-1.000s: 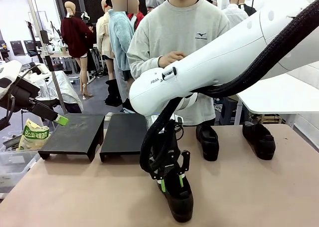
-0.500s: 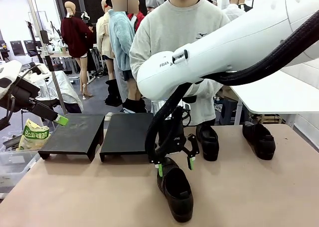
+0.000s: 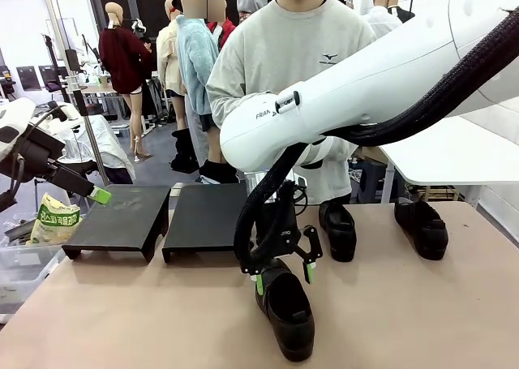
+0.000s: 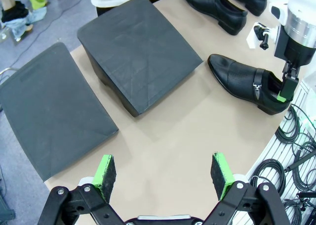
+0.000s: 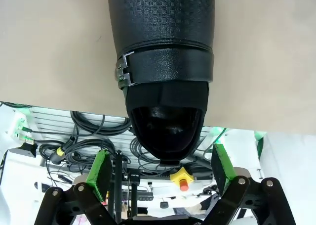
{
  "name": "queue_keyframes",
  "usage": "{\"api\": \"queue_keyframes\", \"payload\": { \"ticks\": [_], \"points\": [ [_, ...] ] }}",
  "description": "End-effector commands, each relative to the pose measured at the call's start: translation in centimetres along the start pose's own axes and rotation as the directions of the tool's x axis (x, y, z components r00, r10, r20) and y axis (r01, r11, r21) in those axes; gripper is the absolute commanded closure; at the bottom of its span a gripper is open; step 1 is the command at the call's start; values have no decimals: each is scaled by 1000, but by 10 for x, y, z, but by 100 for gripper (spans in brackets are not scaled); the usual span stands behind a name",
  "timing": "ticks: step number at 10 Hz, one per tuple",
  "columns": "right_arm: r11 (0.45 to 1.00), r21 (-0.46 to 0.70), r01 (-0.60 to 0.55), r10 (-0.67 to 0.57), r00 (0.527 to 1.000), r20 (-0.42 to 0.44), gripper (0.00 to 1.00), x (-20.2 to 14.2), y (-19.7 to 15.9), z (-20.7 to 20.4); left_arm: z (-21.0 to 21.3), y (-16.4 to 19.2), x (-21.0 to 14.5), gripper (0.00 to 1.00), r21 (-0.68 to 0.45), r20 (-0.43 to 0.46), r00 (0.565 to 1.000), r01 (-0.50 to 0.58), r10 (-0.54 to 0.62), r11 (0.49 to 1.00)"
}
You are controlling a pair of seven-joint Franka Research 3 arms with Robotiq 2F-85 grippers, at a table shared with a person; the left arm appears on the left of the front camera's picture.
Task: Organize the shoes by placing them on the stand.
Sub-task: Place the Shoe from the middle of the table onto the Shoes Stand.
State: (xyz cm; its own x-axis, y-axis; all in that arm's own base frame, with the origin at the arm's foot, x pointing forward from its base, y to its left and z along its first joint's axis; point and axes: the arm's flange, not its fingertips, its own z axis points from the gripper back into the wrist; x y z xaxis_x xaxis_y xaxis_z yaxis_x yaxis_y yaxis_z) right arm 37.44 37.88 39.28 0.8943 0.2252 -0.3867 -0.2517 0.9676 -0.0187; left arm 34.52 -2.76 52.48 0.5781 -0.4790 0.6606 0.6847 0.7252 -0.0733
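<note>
the right gripper (image 3: 284, 278) had its jaws spread wide and clamped on nothing. in the right wrist view the green pads stood to either side of the heel end of the nearest shoe (image 3: 288, 314), with bare gaps between pads and leather. that shoe lay flat on the table (image 3: 122, 320), toe toward the far side and heel close to the robot's own edge. this probably left the ankle opening easy to straddle from above. the right arm came in from its side, crossed the middle and bent steeply down, wrist near vertical, fingers pointing at the tabletop.

two more shoes (image 3: 338, 229) (image 3: 422, 227) rested farther back on the right, well apart from the stand (image 3: 207, 215). the stand's two black platforms sat side by side at the left, sloped tops bare. so none of the shoes was placed yet, and the task looked barely begun.

the left gripper (image 3: 101, 195) hung beyond the left platform, jaws also apart and holding nothing. its arm was drawn back off the table's left side, likely to keep the stand free. a person (image 3: 292, 53) stood at the far side.
</note>
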Motion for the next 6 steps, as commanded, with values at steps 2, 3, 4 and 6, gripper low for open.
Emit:
{"api": "queue_keyframes", "payload": {
  "ticks": [2, 3, 4, 6],
  "points": [
    [1000, 6, 3, -3, 1000, 10, 0, 1, 2, 1, 0, 1, -1, 0, -10, 6, 1000, 1, -1, 1000],
    [1000, 6, 3, -3, 1000, 10, 0, 1, 2, 1, 0, 1, -1, 0, -10, 6, 1000, 1, -1, 1000],
    [1000, 6, 3, -3, 1000, 10, 0, 1, 2, 1, 0, 1, -1, 0, -10, 6, 1000, 1, -1, 1000],
    [998, 15, 65, -65, 998, 2, 0, -33, -30, -15, 0, 1, -1, 0, -10, 6, 1000, 1, -1, 1000]
  ]
}}
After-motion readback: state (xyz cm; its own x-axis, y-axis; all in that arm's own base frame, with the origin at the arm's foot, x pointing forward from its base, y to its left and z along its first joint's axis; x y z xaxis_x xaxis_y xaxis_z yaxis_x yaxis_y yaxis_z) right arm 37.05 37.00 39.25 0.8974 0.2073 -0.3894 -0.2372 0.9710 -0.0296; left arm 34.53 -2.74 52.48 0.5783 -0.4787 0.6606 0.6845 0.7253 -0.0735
